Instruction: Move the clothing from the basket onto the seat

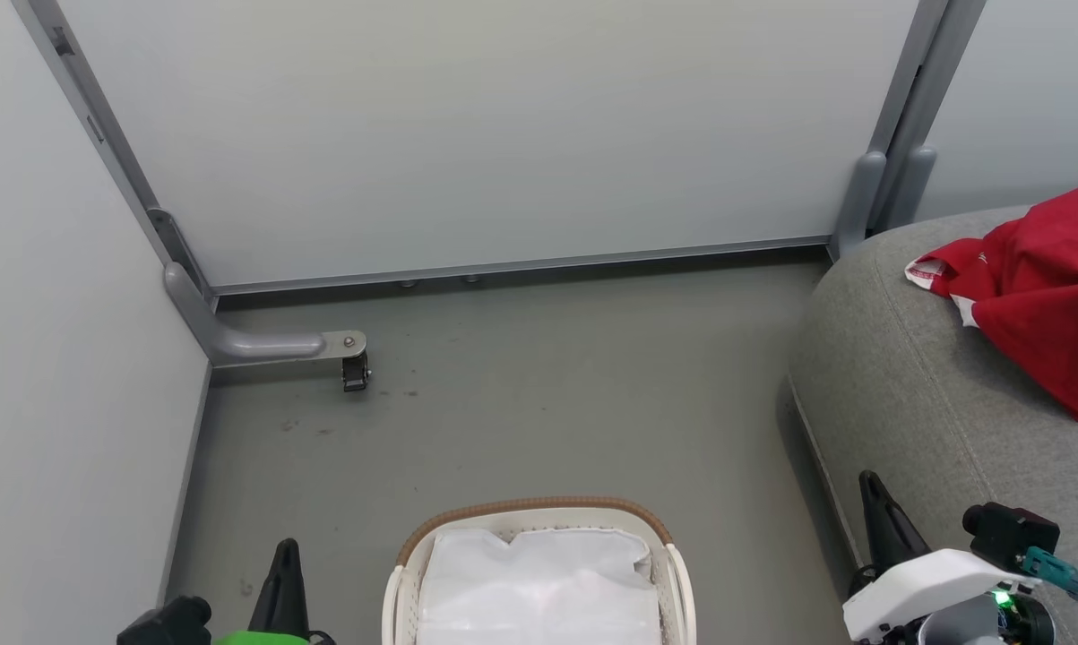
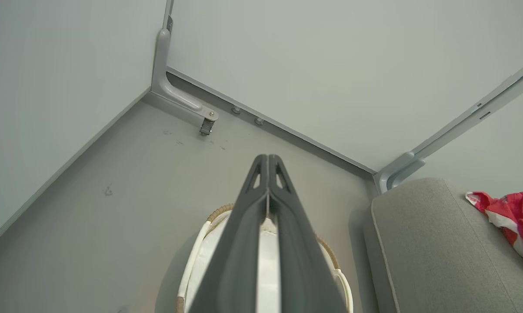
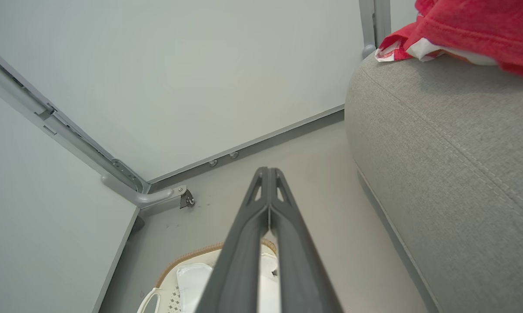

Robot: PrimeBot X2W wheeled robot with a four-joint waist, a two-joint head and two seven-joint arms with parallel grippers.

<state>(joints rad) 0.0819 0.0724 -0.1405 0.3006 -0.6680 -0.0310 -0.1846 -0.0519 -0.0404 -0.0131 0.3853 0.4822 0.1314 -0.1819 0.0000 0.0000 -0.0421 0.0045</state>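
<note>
Our left gripper [image 1: 288, 548] and right gripper [image 1: 868, 484] flank the near basket [image 1: 539, 507], jaws closed on nothing. Bare grey floor [image 1: 547, 394] runs to the far wall [image 1: 503, 134]. The red clothing [image 1: 1040, 305] lies on the sofa [image 1: 897, 403] at right, by its rounded edge.

Grey floor [image 1: 547, 403], pale partition panels [image 1: 485, 134], small castor [image 1: 356, 372]
</note>
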